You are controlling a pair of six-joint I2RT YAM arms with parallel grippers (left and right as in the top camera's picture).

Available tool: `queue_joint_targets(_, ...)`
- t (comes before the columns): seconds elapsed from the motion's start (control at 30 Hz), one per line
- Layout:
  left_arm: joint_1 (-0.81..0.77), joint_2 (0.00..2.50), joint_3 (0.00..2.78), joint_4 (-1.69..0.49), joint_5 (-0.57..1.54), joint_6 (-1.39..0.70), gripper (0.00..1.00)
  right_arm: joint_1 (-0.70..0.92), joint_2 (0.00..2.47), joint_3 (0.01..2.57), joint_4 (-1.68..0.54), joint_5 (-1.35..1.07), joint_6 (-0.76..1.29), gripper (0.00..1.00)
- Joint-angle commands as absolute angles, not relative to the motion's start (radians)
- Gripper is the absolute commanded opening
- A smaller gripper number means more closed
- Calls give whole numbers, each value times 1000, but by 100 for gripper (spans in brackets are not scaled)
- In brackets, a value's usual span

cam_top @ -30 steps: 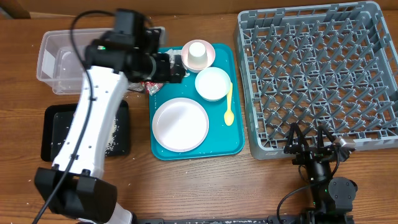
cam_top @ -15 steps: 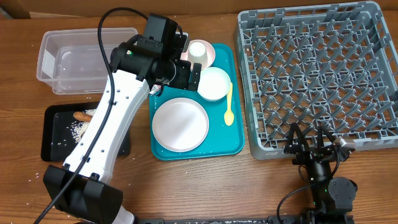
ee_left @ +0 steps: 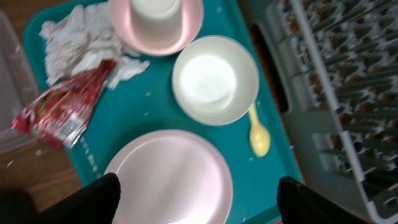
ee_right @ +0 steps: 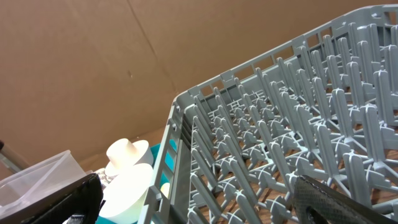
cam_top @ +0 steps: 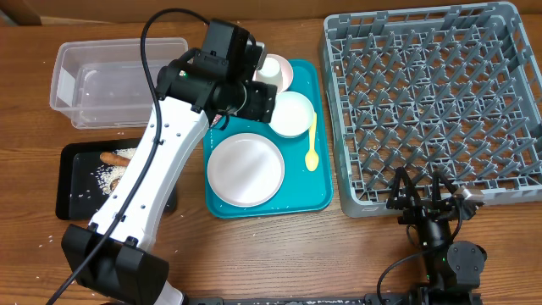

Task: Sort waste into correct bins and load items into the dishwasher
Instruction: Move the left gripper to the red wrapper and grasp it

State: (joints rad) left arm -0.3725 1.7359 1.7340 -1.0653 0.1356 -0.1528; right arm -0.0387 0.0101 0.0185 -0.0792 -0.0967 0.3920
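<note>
One plate [cam_top: 246,169], one pink dish with a cup, one bowl [cam_top: 290,114], one spoon [cam_top: 312,144] (yellow).

left arm [cam_top: 161,161] swung right | left jaws moved in from teal tray's [cam_top: 301,191] left edge; white bowl [ee_left: 214,79] now just ahead, white plate [ee_left: 168,177] beneath | black tray [cam_top: 68,182], well behind jaws, uncovered: carrot [cam_top: 110,158], rice grains [cam_top: 106,174] showing

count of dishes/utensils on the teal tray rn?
5. Plate at the teal tray's near edge, bowl behind it, cup standing in the pink dish farther back, yellow spoon beside the bowl. Left arm hides a tray corner overhead.
</note>
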Motion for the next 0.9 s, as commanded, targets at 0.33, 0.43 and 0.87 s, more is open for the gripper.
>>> queue_joint_targets(0.33,-276,1747,1771,-1123,67,-104,100,-38,3,8,-75,-91,394,100)
queue_joint_targets(0.43,-282,1757,1771,-1019,68,-116,100,-38,3,8,-75,-91,394,100)
queue_joint_targets(0.87,-282,1893,1769,-841,71,-64,100,-38,3,8,-75,-91,394,100)
